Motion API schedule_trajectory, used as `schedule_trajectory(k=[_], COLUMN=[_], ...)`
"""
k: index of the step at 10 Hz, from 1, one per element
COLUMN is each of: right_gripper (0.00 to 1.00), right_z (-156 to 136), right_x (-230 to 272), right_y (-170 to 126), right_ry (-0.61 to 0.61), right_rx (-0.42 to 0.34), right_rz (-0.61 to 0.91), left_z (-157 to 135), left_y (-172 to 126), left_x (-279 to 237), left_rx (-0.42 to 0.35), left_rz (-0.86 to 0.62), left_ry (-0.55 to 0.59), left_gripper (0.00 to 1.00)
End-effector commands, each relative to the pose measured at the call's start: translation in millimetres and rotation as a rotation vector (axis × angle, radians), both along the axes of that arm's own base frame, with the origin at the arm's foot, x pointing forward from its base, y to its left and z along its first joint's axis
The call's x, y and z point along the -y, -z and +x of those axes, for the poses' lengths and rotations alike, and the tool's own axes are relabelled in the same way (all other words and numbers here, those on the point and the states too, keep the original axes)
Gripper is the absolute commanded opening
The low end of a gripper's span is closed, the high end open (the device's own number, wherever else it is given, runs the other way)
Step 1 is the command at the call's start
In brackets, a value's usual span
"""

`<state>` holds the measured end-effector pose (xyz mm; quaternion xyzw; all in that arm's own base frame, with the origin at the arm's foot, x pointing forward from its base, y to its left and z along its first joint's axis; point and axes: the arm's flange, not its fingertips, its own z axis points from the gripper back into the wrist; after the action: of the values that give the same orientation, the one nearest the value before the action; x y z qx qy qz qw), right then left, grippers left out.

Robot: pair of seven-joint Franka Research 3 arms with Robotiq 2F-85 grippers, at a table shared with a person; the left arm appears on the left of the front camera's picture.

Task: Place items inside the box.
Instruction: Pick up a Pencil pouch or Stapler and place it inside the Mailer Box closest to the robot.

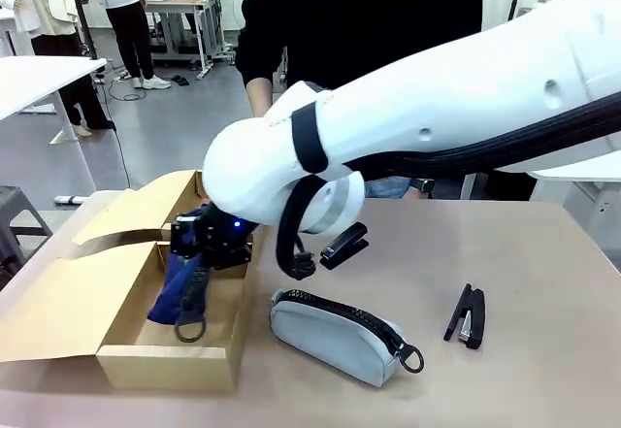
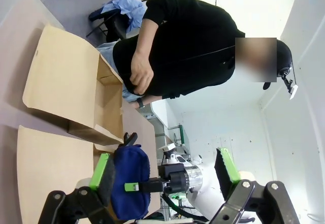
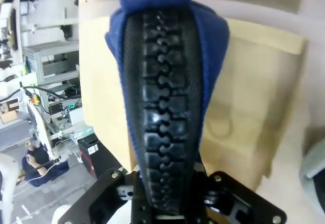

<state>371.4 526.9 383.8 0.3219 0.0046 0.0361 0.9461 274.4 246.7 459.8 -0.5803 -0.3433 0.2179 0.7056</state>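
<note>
My right gripper (image 1: pixel 207 239) reaches across to the left and is shut on the navy pouch (image 1: pixel 178 290). The pouch hangs tilted in the larger compartment of the tan cardboard box (image 1: pixel 165 362); whether it touches the floor I cannot tell. In the right wrist view the navy pouch (image 3: pixel 162 82) with its black zip rises from between the jaws, over the box (image 3: pixel 249 112). My left gripper (image 2: pixel 165 176) is open, its green pads (image 2: pixel 103 172) wide apart, facing the box flaps (image 2: pixel 66 82). A grey zip pouch (image 1: pixel 335 334) and two black staplers (image 1: pixel 344 244) (image 1: pixel 467 315) lie on the table.
A person in black (image 1: pixel 359 20) stands at the far side of the table, one hand (image 2: pixel 141 76) held near the body. The box's flap lids (image 1: pixel 58 307) are folded out to the left. The table's right half (image 1: pixel 543 282) holds both staplers.
</note>
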Motion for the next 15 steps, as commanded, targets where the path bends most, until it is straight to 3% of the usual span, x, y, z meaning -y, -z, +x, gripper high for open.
schedule_trajectory(k=[1, 4, 8, 13, 14, 15], right_gripper=[0.08, 0.08, 0.08, 0.08, 0.15, 0.68], right_z=[1.1, -5.4, -5.4, 0.2, 0.7, 0.4], right_x=[-25.1, -37.9, -38.9, -35.7, -35.8, -35.8], right_y=[-5.7, 15.8, 39.4, 45.2, 44.6, 44.1], right_ry=[0.045, 0.060, 0.056, 0.075, 0.075, 0.069], right_rx=[-0.009, -0.009, -0.119, -0.129, -0.130, -0.130], right_rz=[-0.032, -0.099, -0.154, -0.156, -0.150, -0.149], left_z=[1.0, 1.0, 1.0, 1.0, 1.0, 1.0], left_y=[-0.9, -0.9, -0.9, -0.9, -0.9, -0.9], left_x=[0.6, 0.6, 0.6, 0.6, 0.6, 0.6], left_rx=[0.038, 0.038, 0.038, 0.038, 0.038, 0.038], left_rz=[-0.001, -0.001, -0.001, -0.001, -0.001, -0.001], left_ry=[-0.005, -0.005, -0.005, -0.005, -0.005, -0.005], left_gripper=[1.00, 1.00, 1.00, 1.00, 1.00, 1.00])
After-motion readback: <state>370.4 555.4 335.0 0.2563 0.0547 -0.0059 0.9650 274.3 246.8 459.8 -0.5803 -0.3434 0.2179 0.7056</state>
